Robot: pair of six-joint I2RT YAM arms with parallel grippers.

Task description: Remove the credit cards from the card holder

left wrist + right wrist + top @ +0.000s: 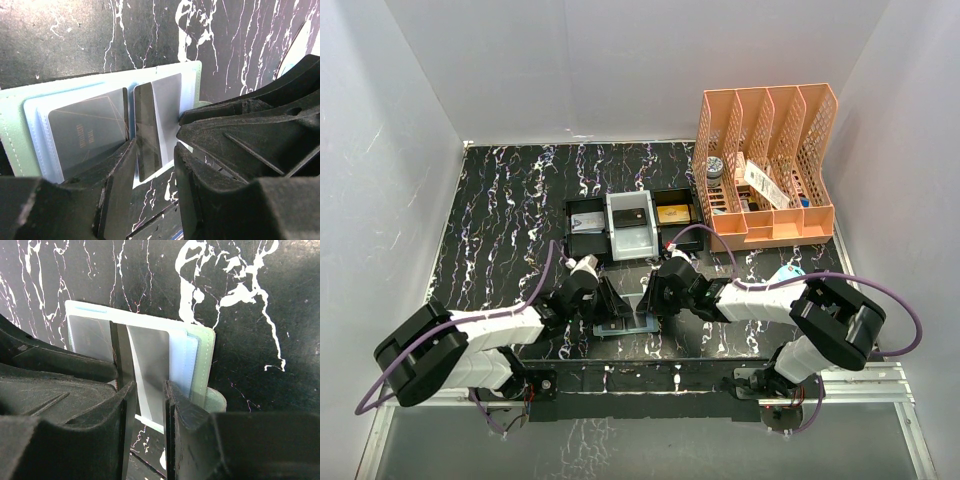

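Note:
The card holder (623,327) lies open on the black marbled table between both arms, sage-green outside (14,130), pale blue inside (181,360). One dark credit card (87,135) sits in its left pocket. A second dark card (147,130) lies in the right pocket, its lower end between my left gripper's fingers. My left gripper (152,167) is open, with a gap beside that card. My right gripper (150,410) straddles the grey pocket face (150,360) beside the dark card's edge (120,352); whether it pinches does not show. In the top view the left gripper (610,303) and right gripper (655,297) meet over the holder.
Black and white trays (630,225) holding cards stand just behind the grippers. An orange file organiser (765,165) with small items is at the back right. A pale blue-white object (788,272) lies near the right arm. White walls close in three sides.

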